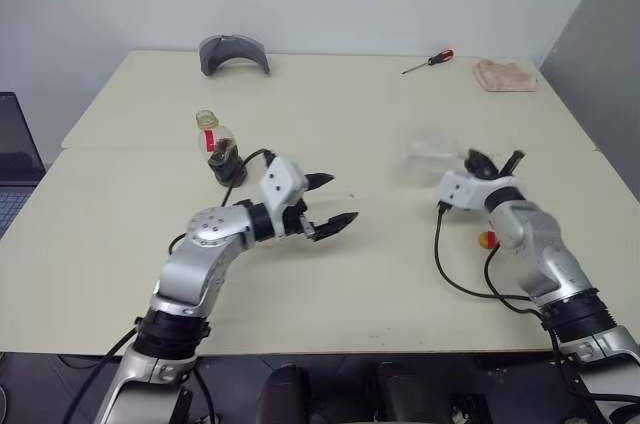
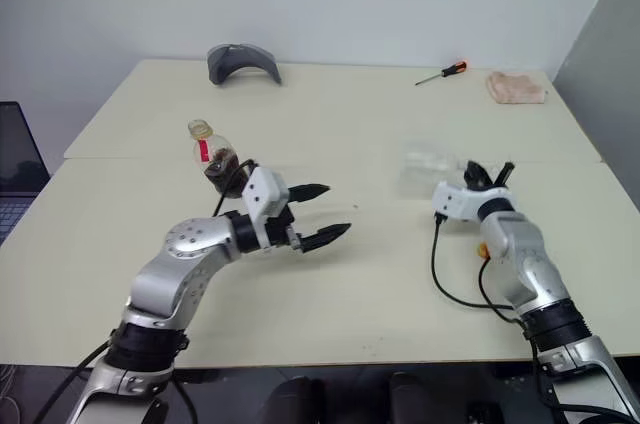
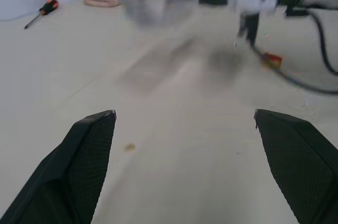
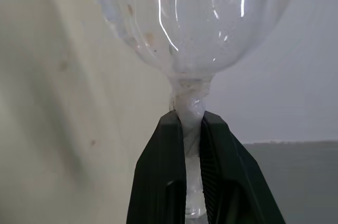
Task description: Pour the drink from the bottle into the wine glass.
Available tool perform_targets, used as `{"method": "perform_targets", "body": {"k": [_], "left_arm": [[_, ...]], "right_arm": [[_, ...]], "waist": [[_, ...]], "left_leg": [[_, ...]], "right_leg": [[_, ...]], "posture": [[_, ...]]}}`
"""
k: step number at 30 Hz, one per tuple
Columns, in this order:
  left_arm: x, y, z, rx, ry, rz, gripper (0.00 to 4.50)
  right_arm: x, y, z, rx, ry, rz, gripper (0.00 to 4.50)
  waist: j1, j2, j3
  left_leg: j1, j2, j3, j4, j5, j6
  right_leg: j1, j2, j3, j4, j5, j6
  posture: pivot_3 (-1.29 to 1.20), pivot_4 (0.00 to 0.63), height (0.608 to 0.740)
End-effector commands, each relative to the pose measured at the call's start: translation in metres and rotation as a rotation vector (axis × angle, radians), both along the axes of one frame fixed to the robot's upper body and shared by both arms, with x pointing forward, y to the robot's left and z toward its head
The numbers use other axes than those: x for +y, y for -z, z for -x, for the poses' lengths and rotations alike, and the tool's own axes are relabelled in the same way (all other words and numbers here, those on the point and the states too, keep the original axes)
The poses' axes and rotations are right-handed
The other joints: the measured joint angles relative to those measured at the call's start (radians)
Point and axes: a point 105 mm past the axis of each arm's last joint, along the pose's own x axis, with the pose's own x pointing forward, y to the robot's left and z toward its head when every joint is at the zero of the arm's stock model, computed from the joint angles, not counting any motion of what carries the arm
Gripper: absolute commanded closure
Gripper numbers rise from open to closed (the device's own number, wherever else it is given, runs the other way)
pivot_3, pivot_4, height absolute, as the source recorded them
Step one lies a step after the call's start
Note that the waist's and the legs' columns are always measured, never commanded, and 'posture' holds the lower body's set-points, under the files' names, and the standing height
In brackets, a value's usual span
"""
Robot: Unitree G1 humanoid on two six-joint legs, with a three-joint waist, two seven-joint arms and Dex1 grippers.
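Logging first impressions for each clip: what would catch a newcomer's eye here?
The right gripper has its fingers clamped on the stem of the wine glass, held over the table on the robot's right. Left of it, the left gripper stands wide open just in front of the bottle, which holds a little dark drink.

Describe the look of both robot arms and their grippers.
Both arms have silver-grey metal shells with black joints and white wrist blocks. Each ends in two black, pointed, textured fingers: left gripper, right gripper. Black cables loop along the forearms; a small red-and-yellow object lies on the table by the right arm.
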Motion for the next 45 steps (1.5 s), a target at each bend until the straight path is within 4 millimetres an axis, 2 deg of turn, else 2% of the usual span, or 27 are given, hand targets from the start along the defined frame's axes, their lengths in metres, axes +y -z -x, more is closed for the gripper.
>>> {"method": "perform_targets", "body": {"k": [1,3,6,9,12,17,21,26,38,45], "left_arm": [[0.015,-0.016,0.01,-0.027,-0.002,0.03,0.0],[0.019,-0.017,0.014,-0.013,-0.005,0.034,0.0],[0.032,-0.027,0.019,0.002,-0.04,0.087,0.0],[0.039,-0.037,0.023,0.008,-0.065,0.134,0.0],[0.042,-0.043,0.026,-0.003,-0.082,0.145,0.0],[0.045,-0.053,0.028,-0.02,-0.118,0.153,0.0],[0.045,-0.057,0.029,-0.018,-0.122,0.15,0.0],[0.055,-0.057,0.029,-0.022,-0.159,0.118,0.0],[0.059,-0.05,0.026,-0.019,-0.162,0.094,0.0],[0.054,-0.061,0.025,-0.06,-0.117,0.135,0.0]], "right_arm": [[0.024,-0.014,0.009,0.005,-0.13,-0.324,4.4],[0.032,-0.011,0.011,0.032,-0.178,-0.438,4.4],[0.068,0.005,0.016,0.146,-0.369,-0.743,4.4],[0.097,0.015,0.013,0.204,-0.492,-0.933,4.4],[0.117,0.02,0.008,0.235,-0.57,-1.031,4.4],[0.151,0.027,-0.004,0.274,-0.663,-1.098,4.4],[0.162,0.028,-0.011,0.269,-0.695,-1.101,4.4],[0.176,0.03,-0.011,0.283,-0.743,-1.1,4.4],[0.184,0.048,-0.005,0.342,-0.757,-1.1,4.4],[0.182,0.052,-0.003,0.359,-0.76,-1.094,1.95]], "waist": [[0.002,0.0,0.0],[0.004,0.0,0.0],[0.006,0.0,0.0],[0.006,0.0,0.0],[0.006,0.0,0.0],[0.004,0.0,0.0],[0.003,0.0,0.0],[0.003,0.0,0.0],[0.004,0.001,0.001],[0.004,0.0,0.001]], "left_leg": [[0.0,0.0,0.0,0.0,0.0,0.0],[0.001,0.001,0.0,0.0,0.0,0.001],[0.0,-0.001,0.0,0.0,-0.001,0.002],[0.0,-0.001,0.0,0.0,-0.002,0.003],[0.0,-0.001,0.0,0.0,-0.002,0.003],[0.0,-0.001,0.0,0.0,-0.002,0.003],[0.0,-0.001,-0.001,-0.001,-0.002,0.003],[0.0,-0.001,-0.001,0.0,-0.002,0.003],[0.0,-0.001,0.0,-0.001,-0.002,0.002],[0.0,-0.001,-0.001,-0.001,-0.002,0.003]], "right_leg": [[0.0,0.0,-0.001,0.0,0.0,0.0],[0.001,0.0,-0.001,0.0,0.0,-0.001],[0.001,-0.002,-0.001,0.0,0.0,-0.001],[0.001,-0.002,-0.001,0.0,0.0,-0.001],[0.001,-0.002,-0.001,0.0,0.0,-0.001],[0.001,-0.002,-0.001,0.001,0.0,-0.001],[0.001,-0.002,-0.001,0.001,0.0,-0.001],[0.001,-0.002,-0.001,0.001,0.0,-0.001],[0.001,-0.002,-0.001,0.001,0.0,-0.001],[0.001,-0.002,-0.001,0.001,0.0,-0.001]], "posture": [[0.0,0.15,0.74],[0.0,0.15,0.74],[0.0,0.15,0.74],[0.0,0.15,0.74],[0.0,0.15,0.74],[0.0,0.15,0.74],[0.0,0.15,0.74],[0.0,0.15,0.74],[0.0,0.15,0.74],[0.0,0.15,0.74]]}}
